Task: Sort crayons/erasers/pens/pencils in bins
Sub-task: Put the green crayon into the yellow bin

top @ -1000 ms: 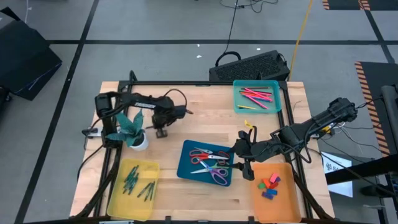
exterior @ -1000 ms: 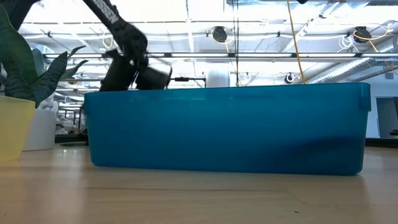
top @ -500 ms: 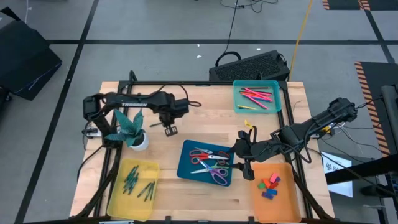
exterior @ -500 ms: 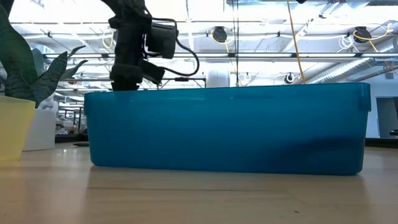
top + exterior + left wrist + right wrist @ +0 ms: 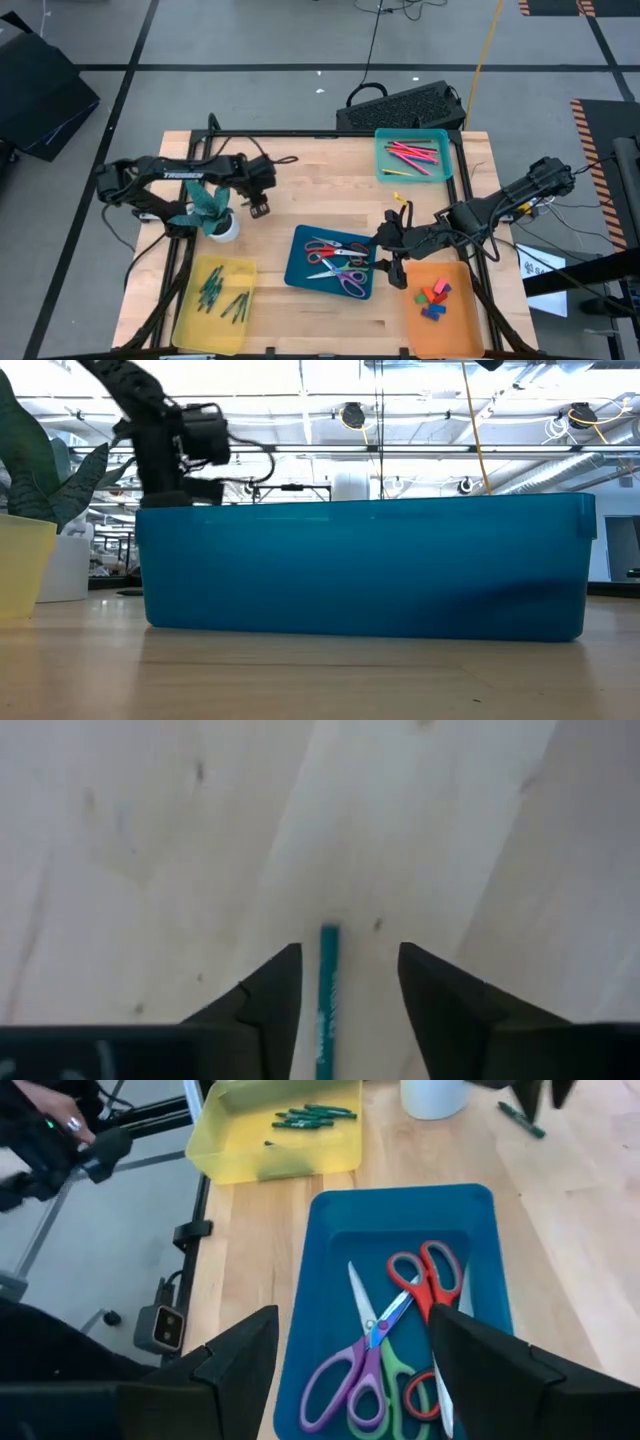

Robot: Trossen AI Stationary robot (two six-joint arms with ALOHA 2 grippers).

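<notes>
The opaque dark blue bin (image 5: 331,263) at the light wooden counter's (image 5: 320,180) middle holds scissors (image 5: 400,1320); the translucent yellow bin (image 5: 213,300) green sticks, the translucent teal bin (image 5: 413,156) pink ones. Small chunky red, green and blue erasers (image 5: 434,297) lie in the translucent orange bin (image 5: 440,310). The left gripper (image 5: 340,982), jaws released, straddles a thin teal pencil (image 5: 326,990) on the counter. The right gripper (image 5: 350,1370) hangs with jaws released over the blue bin.

On the wooden table (image 5: 300,180), the left hand (image 5: 259,208) hangs beside a potted plant (image 5: 212,208). The right hand (image 5: 388,250) sits between the dark blue bin (image 5: 296,268) of scissors (image 5: 338,262) and the orange bin (image 5: 462,318) holding erasers (image 5: 434,298).
</notes>
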